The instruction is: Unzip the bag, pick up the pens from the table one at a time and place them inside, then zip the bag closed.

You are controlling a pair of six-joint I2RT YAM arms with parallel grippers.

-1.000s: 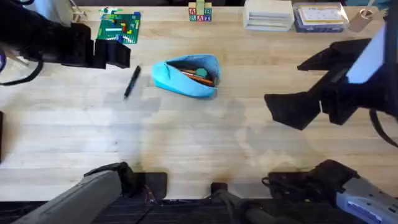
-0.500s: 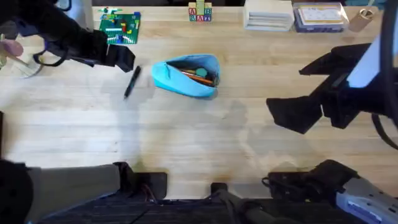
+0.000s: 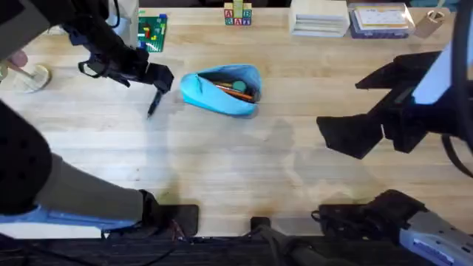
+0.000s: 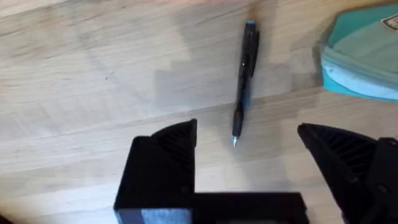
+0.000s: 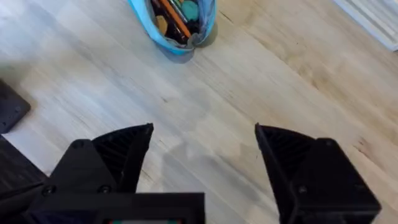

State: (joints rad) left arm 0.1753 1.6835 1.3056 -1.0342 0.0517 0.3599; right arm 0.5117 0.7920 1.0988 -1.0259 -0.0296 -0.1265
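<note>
One light blue pencil pouch [image 3: 222,90] lies unzipped on the worktop [image 3: 236,170], and one dark pen [image 3: 154,101] lies beside it; one green Lego baseplate [image 3: 152,31], one stack of letter blocks [image 3: 237,14], two arms, two grippers

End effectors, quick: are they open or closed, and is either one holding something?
Left end effector: open, empty, over the pen on the table.
Right end effector: open, empty, away from the bag.

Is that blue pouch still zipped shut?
No, the blue pouch lies open on the table, its grey lining and some colourful items showing inside.
</note>
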